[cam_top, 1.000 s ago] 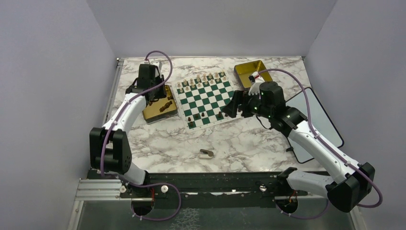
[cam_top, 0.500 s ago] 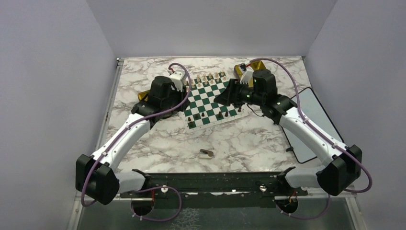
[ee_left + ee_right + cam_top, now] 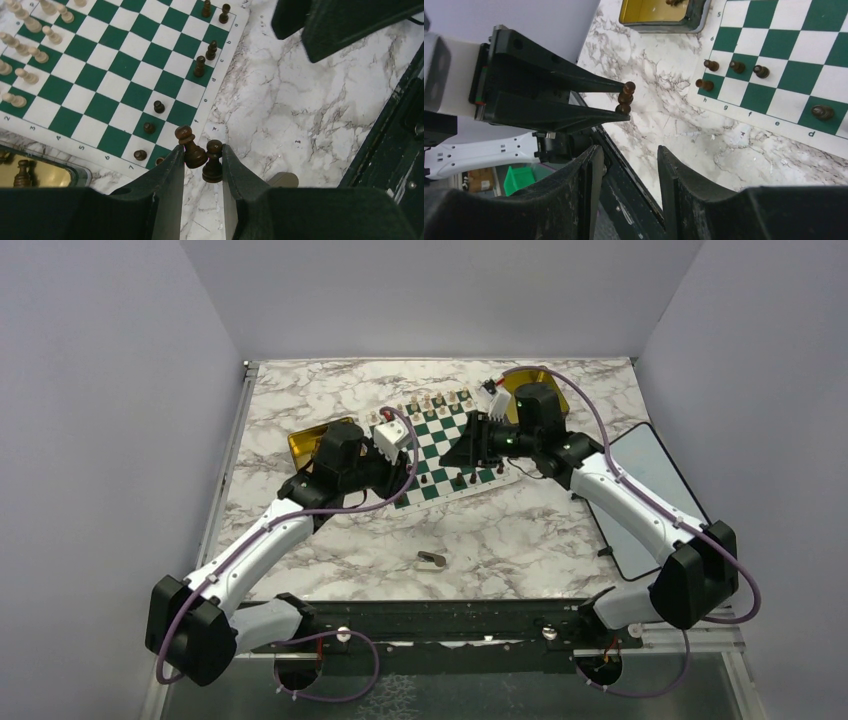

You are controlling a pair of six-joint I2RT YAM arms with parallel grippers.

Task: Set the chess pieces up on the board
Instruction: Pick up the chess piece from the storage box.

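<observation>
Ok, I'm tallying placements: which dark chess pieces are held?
The two dark pieces pinched side by side in the left hand, near the board's edge; the dark pieces on its squares stand free.

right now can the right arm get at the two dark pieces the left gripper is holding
Probably yes. The right gripper points at the left gripper with nothing between them, its jaws apart and empty. The dark pieces sit exposed at the left fingertips, though pinched side by side.
</observation>
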